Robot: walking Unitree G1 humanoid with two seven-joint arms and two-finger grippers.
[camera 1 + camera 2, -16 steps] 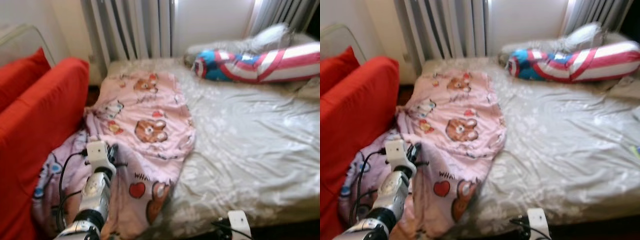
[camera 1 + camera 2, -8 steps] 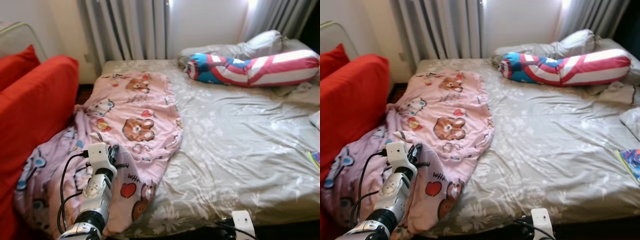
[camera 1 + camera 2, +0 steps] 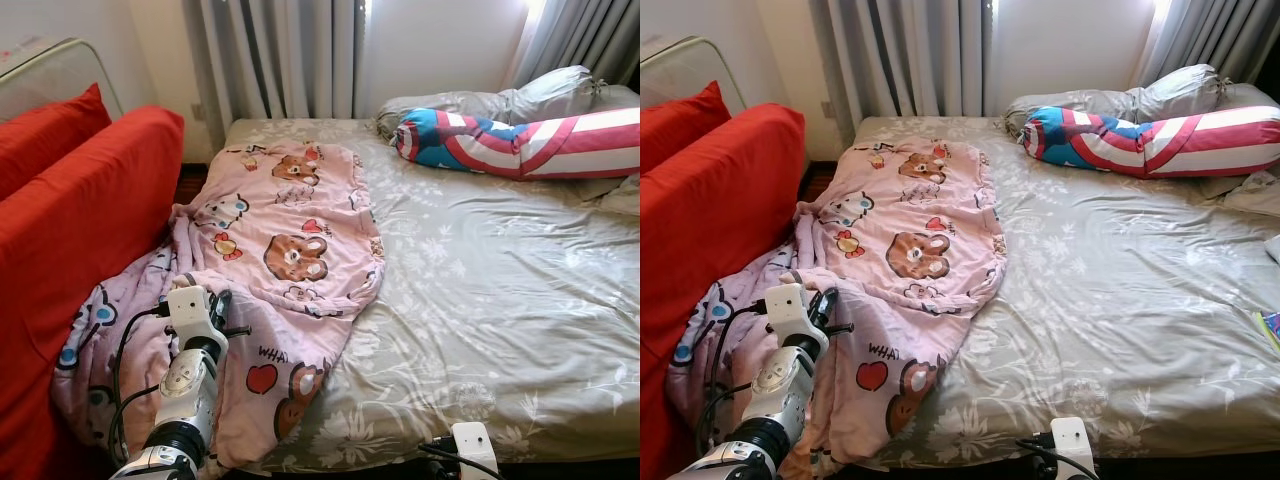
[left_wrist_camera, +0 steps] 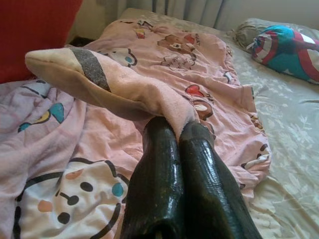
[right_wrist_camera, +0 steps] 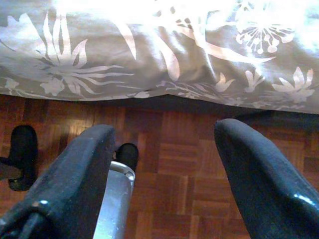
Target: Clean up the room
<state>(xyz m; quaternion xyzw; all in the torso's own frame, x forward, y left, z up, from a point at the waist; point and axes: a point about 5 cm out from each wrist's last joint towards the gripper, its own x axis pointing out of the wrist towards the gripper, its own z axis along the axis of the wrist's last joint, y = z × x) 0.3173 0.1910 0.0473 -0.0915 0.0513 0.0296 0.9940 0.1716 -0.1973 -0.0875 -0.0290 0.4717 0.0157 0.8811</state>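
We see the pink cartoon blanket [image 3: 280,250] lying along the left edge of the bed [image 3: 520,300]. Its far end is flat on the mattress near the head end; its near end spills over the left edge and the foot corner, bunching against the red sofa [image 3: 70,230].

Left gripper [image 4: 177,130]: fingers pinched together on a fold of the blanket. The wrist view shows the pale underside of the fold lifted up off the rest of the fabric, with a grey stripe on it. In the head views the left arm [image 3: 190,380] is raised over the hanging part of the blanket, close to the foot corner on the sofa side.

Right gripper [image 5: 167,149]: fingers spread wide apart, nothing between them. It hangs low by the foot edge of the bed, above the wood parquet floor [image 5: 174,164], with the grey floral sheet [image 5: 149,55] draping just ahead of it. A black foot-like part [image 5: 24,157] and a silver bar [image 5: 115,199] show below it; we can't tell what they belong to.

At the head end of the bed there's a red, white and blue striped bolster [image 3: 520,140], with a grey pillow [image 3: 520,95] behind it. Grey curtains [image 3: 280,55] hang behind the bed. A white metal frame [image 3: 55,75] sits behind the sofa.
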